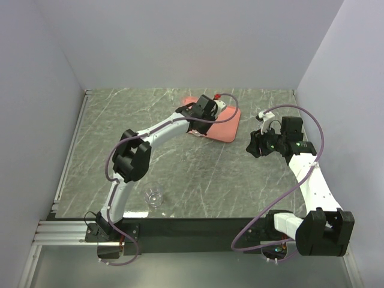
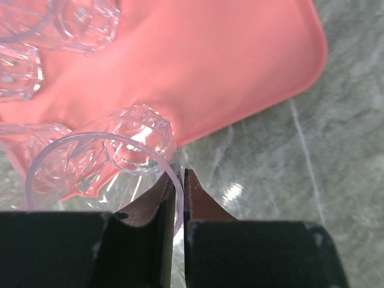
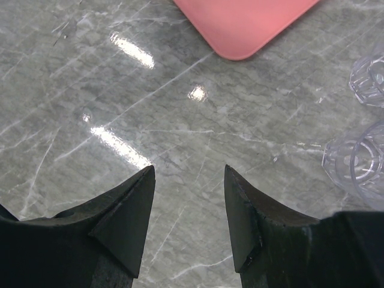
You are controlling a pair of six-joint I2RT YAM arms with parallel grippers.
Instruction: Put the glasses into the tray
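Left pincer (image 2: 180, 178) clamping glass (image 2: 129, 147) rim, right pincer (image 3: 189, 171) — parted

The right pincer (image 3: 189, 174) gapes at the frame's bottom above the grey marbled worktop (image 3: 90, 78). The tray (image 3: 246, 24) corner is top centre, with two glasses (image 3: 360, 159) at the right edge.

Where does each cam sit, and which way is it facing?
Top external: above and behind the bases, looking down at the table; left arm and right arm show whole.
Left wrist: above the left claw, looking down at the tray; the claw pinches a glass by its rim.
Right wrist: above the open right claw, looking down at the marble, tray corner at top.
Shared: all three see the tray.
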